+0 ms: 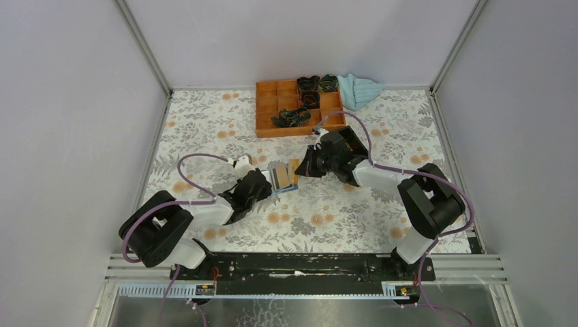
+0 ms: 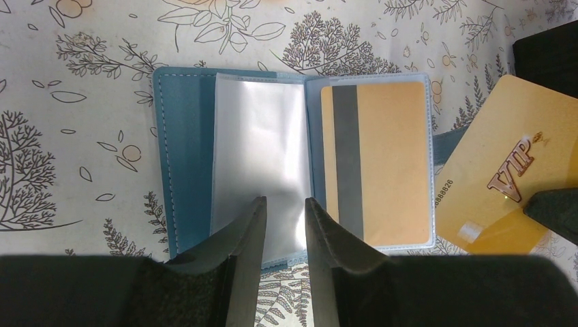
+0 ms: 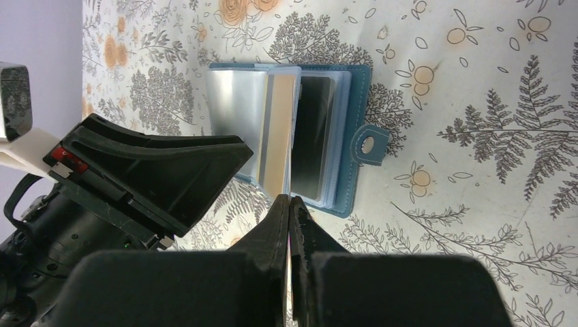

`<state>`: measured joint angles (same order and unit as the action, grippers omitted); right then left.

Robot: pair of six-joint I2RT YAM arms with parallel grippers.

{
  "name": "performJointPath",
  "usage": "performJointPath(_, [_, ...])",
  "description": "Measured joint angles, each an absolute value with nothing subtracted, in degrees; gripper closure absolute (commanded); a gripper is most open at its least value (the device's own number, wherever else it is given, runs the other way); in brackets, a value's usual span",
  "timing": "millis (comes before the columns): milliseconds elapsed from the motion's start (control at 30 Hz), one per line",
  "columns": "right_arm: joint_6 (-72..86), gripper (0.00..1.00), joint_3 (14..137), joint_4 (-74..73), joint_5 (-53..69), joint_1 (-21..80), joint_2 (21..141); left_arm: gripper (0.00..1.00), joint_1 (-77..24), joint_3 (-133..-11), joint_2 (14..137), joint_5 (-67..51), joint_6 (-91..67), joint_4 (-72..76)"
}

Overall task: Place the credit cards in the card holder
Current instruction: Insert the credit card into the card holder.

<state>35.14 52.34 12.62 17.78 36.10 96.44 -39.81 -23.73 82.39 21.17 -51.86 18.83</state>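
Observation:
The teal-blue card holder lies open on the flowered cloth, a clear sleeve standing at its middle. One tan credit card with a dark stripe sits in the right-hand sleeve. My left gripper stands partly open at the holder's near edge, its fingertips either side of the clear sleeve's lower edge, nothing pinched. A gold VIP credit card hangs tilted just right of the holder, and my right gripper is shut on its edge. From the right wrist the holder shows its clasp.
An orange compartment tray with dark items stands at the back of the table, a light blue cloth beside it. Both arms meet at the table's middle around the holder. Grey walls close in three sides.

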Motion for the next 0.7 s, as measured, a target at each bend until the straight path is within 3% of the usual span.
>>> performJointPath(700, [33.3,1.0,52.4,10.9,14.5,36.1,95.5,0.65,-39.9,-23.7,82.4,21.3,-51.9,18.8])
